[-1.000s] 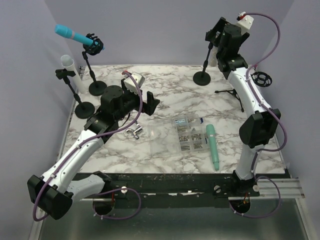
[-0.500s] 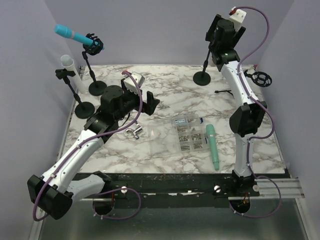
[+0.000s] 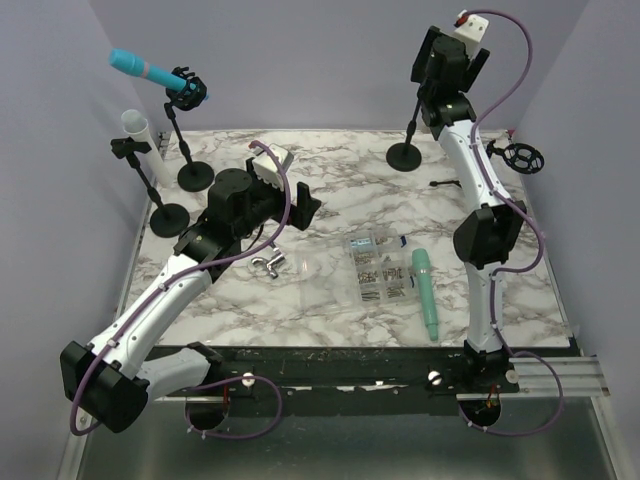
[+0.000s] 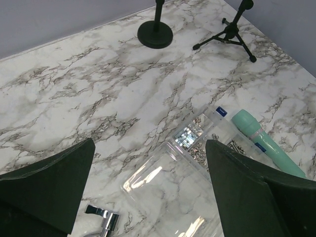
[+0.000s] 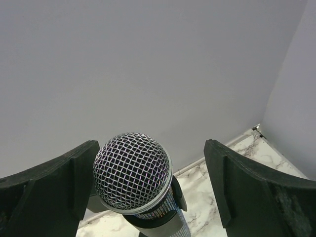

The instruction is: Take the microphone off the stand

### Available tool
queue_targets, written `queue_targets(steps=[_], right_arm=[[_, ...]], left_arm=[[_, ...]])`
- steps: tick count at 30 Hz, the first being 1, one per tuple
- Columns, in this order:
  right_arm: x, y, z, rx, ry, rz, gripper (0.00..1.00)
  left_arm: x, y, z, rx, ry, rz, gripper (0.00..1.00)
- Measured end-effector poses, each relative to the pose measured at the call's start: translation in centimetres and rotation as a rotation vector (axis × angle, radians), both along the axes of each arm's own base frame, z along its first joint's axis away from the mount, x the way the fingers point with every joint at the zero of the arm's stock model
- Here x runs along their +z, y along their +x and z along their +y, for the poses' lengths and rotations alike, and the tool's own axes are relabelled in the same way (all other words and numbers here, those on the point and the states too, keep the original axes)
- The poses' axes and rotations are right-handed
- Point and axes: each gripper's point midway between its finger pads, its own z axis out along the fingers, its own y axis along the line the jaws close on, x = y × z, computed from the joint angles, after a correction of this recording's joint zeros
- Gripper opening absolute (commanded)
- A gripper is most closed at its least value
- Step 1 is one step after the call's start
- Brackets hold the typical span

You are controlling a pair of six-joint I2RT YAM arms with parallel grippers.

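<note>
Far left: a blue microphone (image 3: pixel 145 72) sits tilted in the clip of a tall stand (image 3: pixel 193 176) at the table's back-left corner.
Just in front of it: a white tube (image 3: pixel 136 128) leans in a second stand (image 3: pixel 168 218) (what the tube is, I cannot tell).
My left pincer (image 4: pixel 149 145): released, with its fingers spread wide and nothing between them. It hangs over the marble table (image 4: pixel 98 84), left of centre.
Below my left wrist: a small shiny metal fitting (image 3: pixel 268 263) lies on the marble, near the pincer but apart from it.
Centre: a clear plastic box (image 3: pixel 378 270) of small hardware lies flat.
Just right of the box: a teal microphone (image 3: pixel 425 292) lies on the table beside it, thick end toward the back.
Task's thing: the mesh-headed microphone (image 5: pixel 132 170) is still on the round-base stand (image 3: pixel 405 154) near the back edge, right of centre.
My right pincer (image 3: pixel 432 70): raised at that microphone's head and released. Its fingers stand wide on either side of the silver mesh, which sits closer to one finger than the other. I cannot tell whether that finger touches it.
Right of that stand: a small tripod stand (image 3: pixel 462 184) rests on the marble.
Far right: a black ring-shaped shock mount (image 3: pixel 523 157) shows beyond my right arm, near the table's right edge.
</note>
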Motion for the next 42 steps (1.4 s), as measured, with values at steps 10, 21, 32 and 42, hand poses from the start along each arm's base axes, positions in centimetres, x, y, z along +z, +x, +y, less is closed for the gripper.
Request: queue_targets(steps=[10,21,32,42], right_arm=[[-2.6,1.0,0.9,0.018,0.008,0.041,0.61],[-2.8,1.4,2.9,0.170,-0.067,0.059,0.01],[-2.4,0.6,5.6,0.511,-0.115,0.045,0.00],[-2.8,-1.1,6.9,0.796,-0.084,0.048,0.01]], left_arm=[[-1.1,0.4,-0.3,0.002,0.008,0.033,0.98],[-0.9,0.4,-0.4,-0.002,0.002,0.027,0.98],[-0.4,0.6,-1.6,-0.049,-0.067,0.019,0.98],[4.7,6.5,-5.9,-0.091,-0.185,-0.025,0.98]])
